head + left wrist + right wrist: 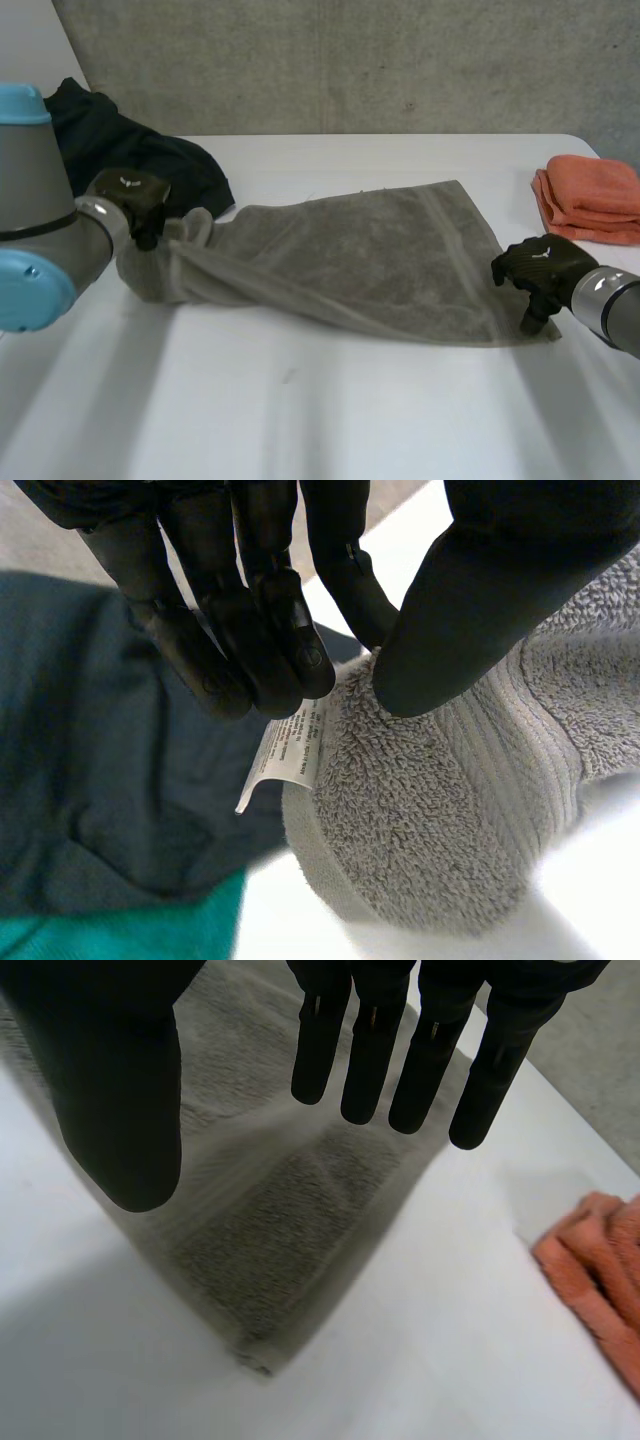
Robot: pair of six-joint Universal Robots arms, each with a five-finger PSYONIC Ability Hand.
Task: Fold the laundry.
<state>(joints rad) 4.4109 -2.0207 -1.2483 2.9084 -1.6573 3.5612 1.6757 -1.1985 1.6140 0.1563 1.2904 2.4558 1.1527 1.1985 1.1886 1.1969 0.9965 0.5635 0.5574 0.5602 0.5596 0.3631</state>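
Towel (350, 260) laid out on table (300, 420).
Left hand (130, 195) pinches its bunched end; right hand (540, 265) spread above the corner.

White table (330, 420): three items are carried. A grey terry towel (370, 260) is laid between the left hand (130, 195) and the right hand (545, 265). It is bunched at the left hand, with a flat corner under the right hand's fingertips. A dark crumpled garment heap (130, 150) is piled just beyond the left hand. A folded orange cloth (590, 195) is set beyond the right hand, apart from the towel.
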